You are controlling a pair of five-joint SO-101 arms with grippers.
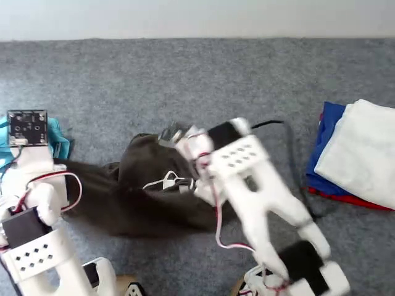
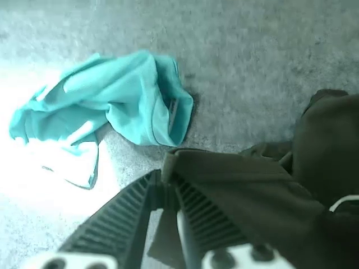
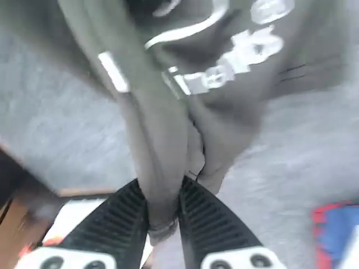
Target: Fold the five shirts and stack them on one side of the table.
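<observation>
A dark brown shirt [image 1: 142,197] with white print lies crumpled on the grey table [image 1: 185,80], stretched between both arms. My left gripper [image 2: 165,182] is shut on its edge [image 2: 252,190] at the left side of the table. My right gripper [image 3: 164,210] is shut on a bunched fold of the same shirt [image 3: 162,140], lifting it near the table's middle [image 1: 176,139]. A teal shirt [image 2: 112,101] [image 1: 58,139] lies crumpled just beyond the left gripper, peeking out beside the left arm.
At the right edge lies a stack of folded shirts: a white one [image 1: 364,148] on top of a blue one [image 1: 327,132], with a red one [image 1: 345,198] beneath. Bare grey table stretches along the far side.
</observation>
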